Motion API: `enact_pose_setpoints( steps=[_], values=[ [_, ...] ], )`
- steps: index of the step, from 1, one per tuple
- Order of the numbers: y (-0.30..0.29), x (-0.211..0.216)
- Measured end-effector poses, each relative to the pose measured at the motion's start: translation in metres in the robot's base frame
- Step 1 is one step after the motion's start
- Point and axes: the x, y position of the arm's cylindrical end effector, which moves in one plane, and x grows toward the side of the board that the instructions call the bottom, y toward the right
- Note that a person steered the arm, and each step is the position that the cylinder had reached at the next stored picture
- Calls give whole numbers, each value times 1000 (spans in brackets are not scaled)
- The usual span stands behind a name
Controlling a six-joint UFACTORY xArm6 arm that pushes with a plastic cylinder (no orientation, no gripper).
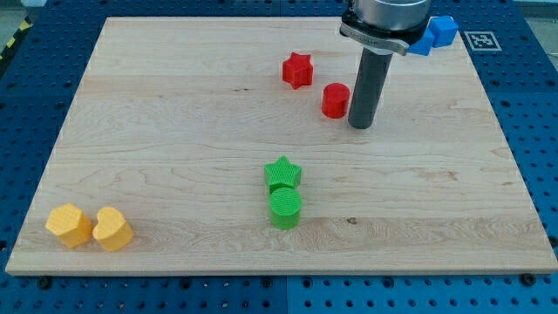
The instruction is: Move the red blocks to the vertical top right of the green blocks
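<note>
A red star block (297,70) lies near the view's top centre. A red cylinder block (336,100) lies just below and right of it. A green star block (282,174) and a green cylinder block (285,208) sit touching, one above the other, at the view's lower centre. My tip (361,124) rests on the board just right of the red cylinder, close beside it; contact cannot be told.
Blue blocks (436,33) lie at the board's top right, partly hidden behind the arm. Two yellow blocks, one a hexagon (69,225) and one a heart (112,228), sit at the view's bottom left. The wooden board (174,131) lies on a blue perforated table.
</note>
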Motion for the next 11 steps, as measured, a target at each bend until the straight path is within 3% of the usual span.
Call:
enact_pose_setpoints(
  steps=[4, 9, 11],
  values=[
    [-37, -49],
    [-15, -34],
    [-5, -94]
  ],
)
